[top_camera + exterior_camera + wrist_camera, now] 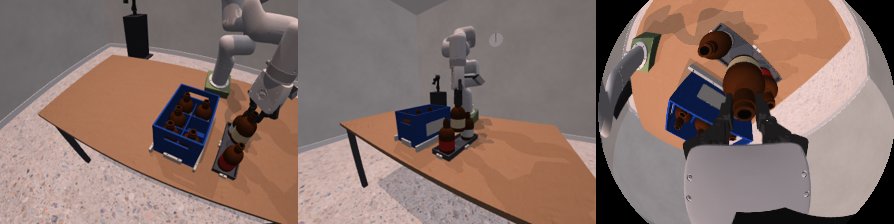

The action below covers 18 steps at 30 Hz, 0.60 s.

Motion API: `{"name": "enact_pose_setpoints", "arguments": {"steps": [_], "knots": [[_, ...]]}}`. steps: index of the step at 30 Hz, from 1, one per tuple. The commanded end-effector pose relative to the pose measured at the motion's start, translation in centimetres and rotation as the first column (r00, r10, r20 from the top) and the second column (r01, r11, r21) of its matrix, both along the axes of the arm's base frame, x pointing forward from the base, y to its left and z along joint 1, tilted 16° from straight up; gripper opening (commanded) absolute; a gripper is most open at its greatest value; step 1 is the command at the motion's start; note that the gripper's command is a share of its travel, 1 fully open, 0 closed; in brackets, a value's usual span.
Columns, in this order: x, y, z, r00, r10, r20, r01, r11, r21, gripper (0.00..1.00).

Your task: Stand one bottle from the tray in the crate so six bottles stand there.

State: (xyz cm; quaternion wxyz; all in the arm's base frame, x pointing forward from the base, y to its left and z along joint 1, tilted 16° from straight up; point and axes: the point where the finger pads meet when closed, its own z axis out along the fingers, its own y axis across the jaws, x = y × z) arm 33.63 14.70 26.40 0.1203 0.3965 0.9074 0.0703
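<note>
My gripper (254, 114) is shut on the neck of a brown bottle with a cream label (244, 130). It holds the bottle upright, a little above the dark tray. The same bottle shows in the exterior view (457, 119) and right under the fingers in the wrist view (744, 83). A red-label bottle (232, 157) stands at the tray's near end. A white-label bottle (468, 127) stands at its far end, mostly hidden behind the held one in the top view. The blue crate (185, 127) left of the tray holds several bottles; its middle right cell (198, 123) is empty.
The arm's green base (218, 86) stands just behind the crate and tray. A black stand (136, 34) is on the floor beyond the table's far edge. The table's front edge runs close below the crate and tray.
</note>
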Motion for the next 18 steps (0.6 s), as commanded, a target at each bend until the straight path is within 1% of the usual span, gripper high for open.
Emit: {"name": "enact_pose_setpoints", "arguments": {"steps": [1, 18], "knots": [[0.07, 0.04, 0.2, 1.0, 0.0, 0.004, 0.0, 1.0, 0.002, 0.0], [-0.17, 0.01, 1.02, 1.0, 0.0, 0.004, 0.0, 1.0, 0.002, 0.0]]}}
